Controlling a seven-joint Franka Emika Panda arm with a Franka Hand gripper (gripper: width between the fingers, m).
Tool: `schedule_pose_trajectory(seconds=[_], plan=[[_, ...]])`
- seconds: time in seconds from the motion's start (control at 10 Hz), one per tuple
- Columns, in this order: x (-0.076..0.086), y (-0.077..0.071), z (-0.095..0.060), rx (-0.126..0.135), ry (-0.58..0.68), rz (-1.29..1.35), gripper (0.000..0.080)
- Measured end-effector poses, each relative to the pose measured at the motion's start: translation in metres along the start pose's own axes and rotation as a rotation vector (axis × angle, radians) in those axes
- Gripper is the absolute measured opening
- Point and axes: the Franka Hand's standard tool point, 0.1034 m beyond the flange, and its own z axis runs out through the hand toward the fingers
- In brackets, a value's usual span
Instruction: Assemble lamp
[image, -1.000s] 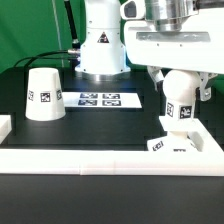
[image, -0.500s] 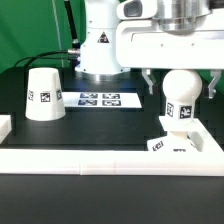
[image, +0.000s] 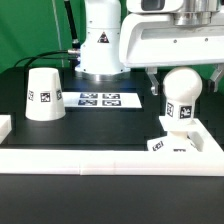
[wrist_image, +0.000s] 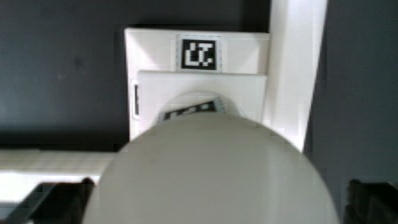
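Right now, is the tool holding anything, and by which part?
Nothing is held. The tool is open, fingers clear on either side of the bulb, which stands on the base.

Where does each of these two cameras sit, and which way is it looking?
Exterior view: off the arm, facing the robot's white body across the table; it sees the shade, the marker board, and the open hand around the top of the bulb, which stands on the base.
Wrist view: on the wrist, looking down along the bulb to the base; of the robot, only the dark fingertips show.
Shared: bulb, base and hand.
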Motion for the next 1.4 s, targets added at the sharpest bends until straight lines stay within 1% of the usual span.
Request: schedule_pose_trajectory(seconds=[0.2, 0.5, 0.6, 0.8, 0.9, 1.0, 1.1, 1.2, 1.4], plan=[[0.0031, 0.0008, -0.0012, -0.001, 0.005, -0.178, 0.0699], [0.0039, 0.0001, -0.0013, -0.006, 0.005, -0.369, 0.0699], [0.0038, -0.0010, -0.0012, -0.006, 0.005, -0.400, 0.0699], [0.0035, 0.0001, -0.0009, -0.010, 0.003, -0.546, 0.0699], [0.0035, 0.0004, -0.0008, -0.010, 0.003, -0.563, 0.0699], [0.0035, 0.0011, -0.0008, -0.010, 0.003, -0.561, 0.0604], [0.0035, 0.0012, -0.0007, -0.010, 0.003, -0.560, 0.0604], [0.0035, 0.0012, -0.0007, -0.009, 0.003, -0.545, 0.0576], [0.0035, 0.0015, -0.0007, -0.009, 0.003, -0.527, 0.0576]])
